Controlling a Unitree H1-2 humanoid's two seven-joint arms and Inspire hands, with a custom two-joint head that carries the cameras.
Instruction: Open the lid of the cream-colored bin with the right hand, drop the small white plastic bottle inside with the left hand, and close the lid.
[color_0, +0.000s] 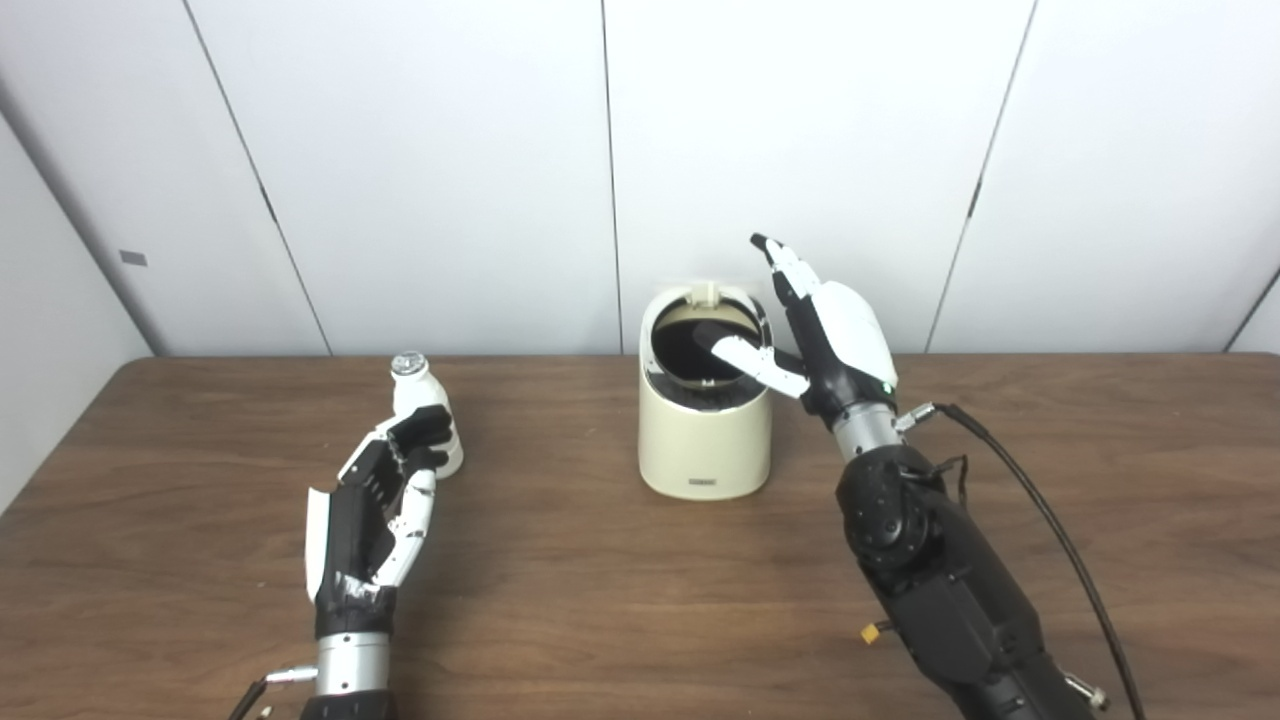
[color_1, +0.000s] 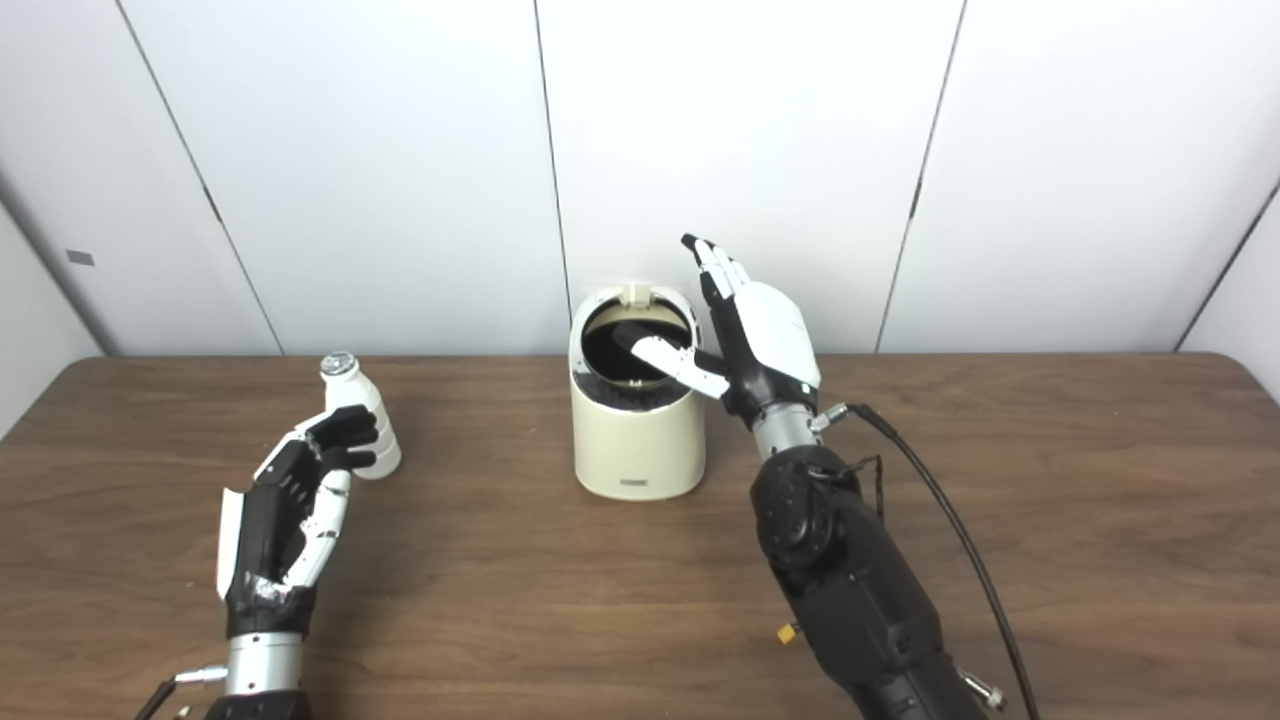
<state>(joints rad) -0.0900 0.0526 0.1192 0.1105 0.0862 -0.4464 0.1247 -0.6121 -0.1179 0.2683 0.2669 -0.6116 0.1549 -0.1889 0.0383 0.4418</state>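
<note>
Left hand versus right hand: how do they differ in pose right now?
The left hand sits low by the table, fingers curled beside the small white bottle, which stands upright; the right hand is raised at the cream bin. The left hand's fingers are bent, while the right hand's point upward with its thumb across the bin's dark opening. Whether the left hand grips the bottle is unclear. Both are black and white.

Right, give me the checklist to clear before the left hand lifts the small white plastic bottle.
1. Cream-colored cylindrical bin opening visible, dark inside: ok.
2. Right hand at the bin's rim, thumb over the opening: ok; the lid itself: cannot tell.
3. Small white plastic bottle upright on the brown wooden table: ok.
4. Left hand beside the bottle, fingers curled against it: ok; firm grasp: cannot tell.
5. Bottle off the table: not ok.
</note>
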